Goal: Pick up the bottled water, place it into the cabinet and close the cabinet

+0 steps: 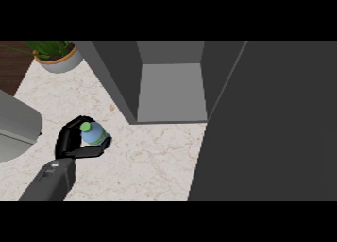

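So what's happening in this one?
The robot's left hand is curled round a water bottle with a green cap, over the marble counter. The cabinet ahead stands open, its door swung out to the right, with nothing visible inside. A potted plant sits at the back left. The right hand isn't visible.

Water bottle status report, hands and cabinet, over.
Left hand curled round the bottled water, over the counter. Right hand not in view. Cabinet open, door swung out. Nothing between bottle and cabinet.

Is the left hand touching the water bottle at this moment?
Touching. In the head view the left hand has its fingers and thumb curled round the water bottle, with no gap showing between them.
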Tool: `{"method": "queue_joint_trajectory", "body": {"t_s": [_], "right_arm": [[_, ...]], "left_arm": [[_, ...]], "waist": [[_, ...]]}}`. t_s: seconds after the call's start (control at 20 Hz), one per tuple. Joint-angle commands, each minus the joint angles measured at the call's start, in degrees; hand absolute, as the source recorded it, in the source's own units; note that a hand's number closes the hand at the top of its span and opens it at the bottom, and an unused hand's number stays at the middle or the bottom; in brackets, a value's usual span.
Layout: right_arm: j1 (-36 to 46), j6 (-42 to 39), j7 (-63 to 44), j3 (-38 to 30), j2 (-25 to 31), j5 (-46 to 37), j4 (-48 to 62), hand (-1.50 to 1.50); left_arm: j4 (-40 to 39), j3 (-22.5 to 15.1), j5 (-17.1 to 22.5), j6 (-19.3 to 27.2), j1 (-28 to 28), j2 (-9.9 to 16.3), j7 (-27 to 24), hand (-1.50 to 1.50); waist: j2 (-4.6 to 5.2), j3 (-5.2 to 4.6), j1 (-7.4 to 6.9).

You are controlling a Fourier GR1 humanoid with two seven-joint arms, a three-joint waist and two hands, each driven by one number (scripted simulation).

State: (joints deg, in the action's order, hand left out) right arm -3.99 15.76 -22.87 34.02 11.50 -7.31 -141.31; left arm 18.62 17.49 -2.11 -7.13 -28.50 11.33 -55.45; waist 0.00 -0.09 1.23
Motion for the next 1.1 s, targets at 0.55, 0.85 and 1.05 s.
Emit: {"method": "queue_joint_trajectory", "body": {"t_s": [0.55,0.85,1.05], "right_arm": [[0.61,1.66,-4.42,-1.27,1.89,-3.45,-5.5,-1.5],[0.52,2.92,-2.36,0.77,1.83,-3.2,-4.04,-1.5],[-0.83,3.3,0.42,0.74,2.57,-2.97,-2.59,-1.5]], "left_arm": [[13.41,-9.84,1.06,2.28,1.21,-11.24,2.26,1.5],[22.94,-23.02,16.4,5.42,2.66,-11.24,10.52,1.5],[27.58,-26.45,18.13,11.3,0.55,-11.2,15.99,1.5]], "waist": [[-0.18,0.08,-1.01],[-0.69,0.05,-0.29],[-0.68,0.1,-0.03]]}}
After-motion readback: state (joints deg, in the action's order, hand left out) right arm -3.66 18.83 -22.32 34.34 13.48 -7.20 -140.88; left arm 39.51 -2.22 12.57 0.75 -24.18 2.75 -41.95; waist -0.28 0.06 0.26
